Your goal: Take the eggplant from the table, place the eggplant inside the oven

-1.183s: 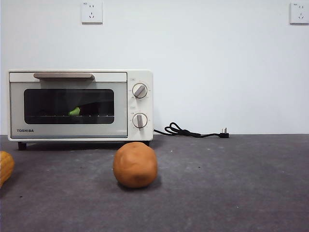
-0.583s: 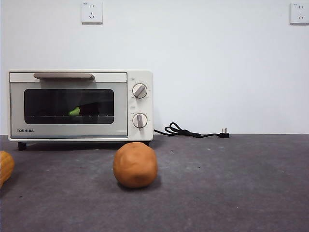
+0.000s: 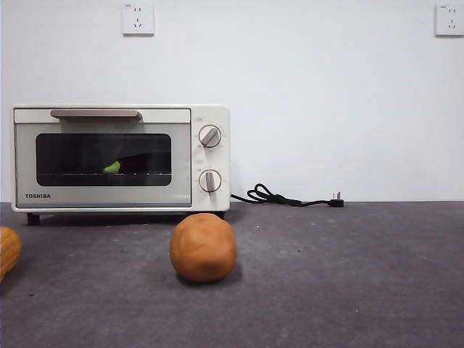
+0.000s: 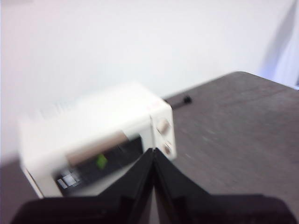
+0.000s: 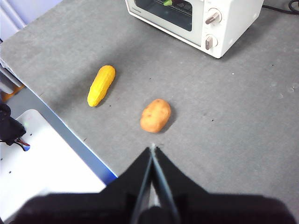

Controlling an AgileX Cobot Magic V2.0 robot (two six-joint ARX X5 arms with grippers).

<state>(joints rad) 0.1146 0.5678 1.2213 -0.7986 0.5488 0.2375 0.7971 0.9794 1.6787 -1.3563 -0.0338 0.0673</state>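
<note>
Since nothing is changed across the last second, the task is judged done: eggplant [image 3: 114, 167] sits behind the closed door of the oven [image 3: 119, 158]; left gripper [image 4: 153, 158] and right gripper [image 5: 153, 154] are held clear, jaws together.

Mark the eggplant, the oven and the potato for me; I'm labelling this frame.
eggplant [image 3: 112, 167]: front view, green stem cap behind the oven glass.
oven [image 3: 210, 199]: front view, cream panel under the knobs.
potato [image 3: 203, 246]: front view, middle of its body.
</note>
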